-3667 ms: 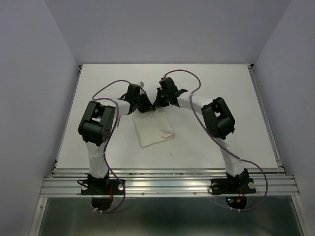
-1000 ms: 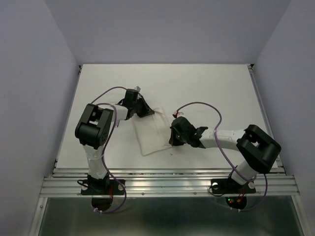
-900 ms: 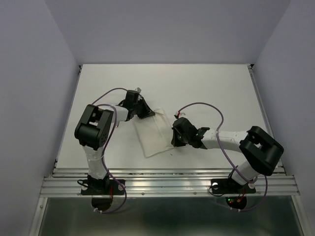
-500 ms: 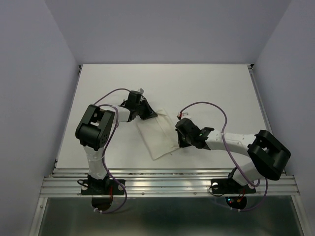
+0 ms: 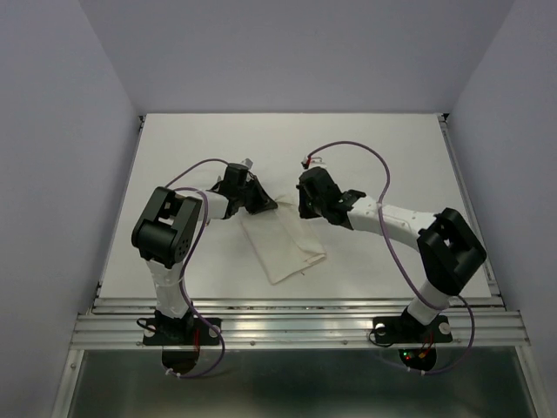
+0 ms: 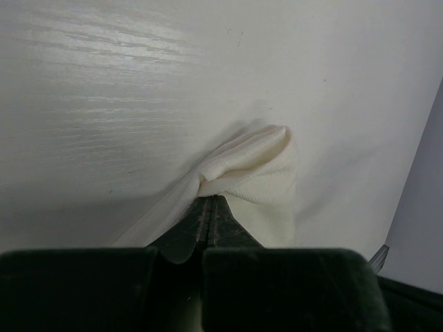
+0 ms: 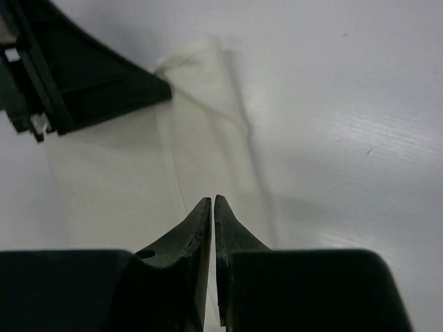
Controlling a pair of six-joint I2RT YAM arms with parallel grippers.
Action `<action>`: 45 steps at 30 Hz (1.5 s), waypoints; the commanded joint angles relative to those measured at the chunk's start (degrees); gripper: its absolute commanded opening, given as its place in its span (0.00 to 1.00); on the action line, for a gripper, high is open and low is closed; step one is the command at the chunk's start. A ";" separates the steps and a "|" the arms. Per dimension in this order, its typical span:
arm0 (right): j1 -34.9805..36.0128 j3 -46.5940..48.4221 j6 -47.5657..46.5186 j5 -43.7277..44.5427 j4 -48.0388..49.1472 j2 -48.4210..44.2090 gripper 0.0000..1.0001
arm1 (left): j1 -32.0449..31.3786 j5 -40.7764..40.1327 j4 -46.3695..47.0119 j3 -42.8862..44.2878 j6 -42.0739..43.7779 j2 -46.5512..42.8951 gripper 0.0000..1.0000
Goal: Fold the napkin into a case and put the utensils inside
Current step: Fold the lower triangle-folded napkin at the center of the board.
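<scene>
Left gripper is clamped tight on the napkin at its 11 o'clock corner, cloth bunched at the tips. Napkin lies folded mid-table, long axis 11 to 5. Right gripper is over its 1 o'clock edge, jaws a hairline apart; can't tell if it's pinching anything.

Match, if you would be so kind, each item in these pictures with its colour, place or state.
1. left gripper
2. right gripper
3. napkin
4. right arm's cable

A. purple
B. white, lying on the table between the arms
C. pinching a bunched napkin corner
D. fingertips close together over the flat napkin

Pairs: 1-C; 2-D; 3-B; 4-A
</scene>
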 commanded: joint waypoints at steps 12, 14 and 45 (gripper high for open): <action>-3.58 22.52 -0.79 -1.97 3.34 20.89 0.09 | 0.42 0.50 -1.64 -0.43 2.70 -2.34 0.00; -3.58 23.14 -0.44 -1.79 3.42 22.73 0.09 | 0.60 0.59 -1.73 -0.43 2.78 -2.34 0.00; -4.63 23.67 3.43 -2.75 3.25 26.96 0.09 | 1.04 1.82 -7.28 10.12 4.81 -2.52 0.00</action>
